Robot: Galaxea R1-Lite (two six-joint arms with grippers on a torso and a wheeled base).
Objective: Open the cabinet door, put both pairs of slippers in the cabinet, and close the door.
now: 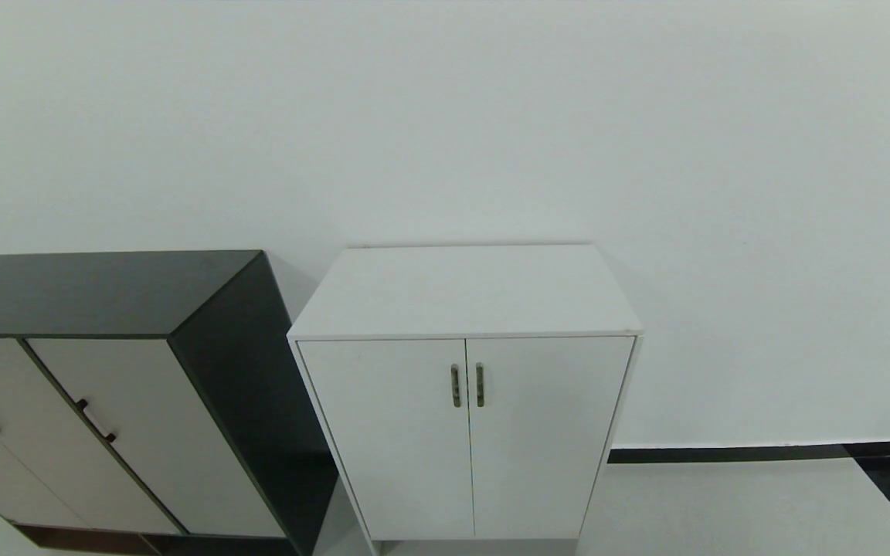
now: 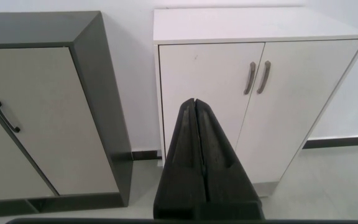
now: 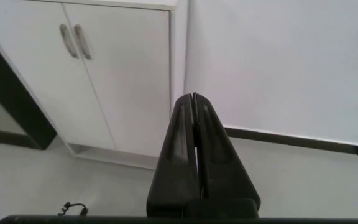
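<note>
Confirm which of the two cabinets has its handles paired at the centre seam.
The all-white cabinet, right of the black-framed cabinet: its two grey handles sit side by side at the door seam. The other's dark handles sit apart.

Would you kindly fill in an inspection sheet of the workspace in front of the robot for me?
Surface: pale floor, with a black stripe at the foot of the wall.
Job's things: white cabinet upright against the wall; both doors shut, handles side by side at the middle seam.
Clutter: nothing seen.
Grippers: left gripper shut, empty, pointing at the white cabinet; right gripper shut, empty, off the cabinet's right corner.
Cables: a small dark curl on the floor, perhaps a cable; too small to tell.
Surroundings: black cabinet with pale doors on the robot's left, a gap between the two; plain white wall.
</note>
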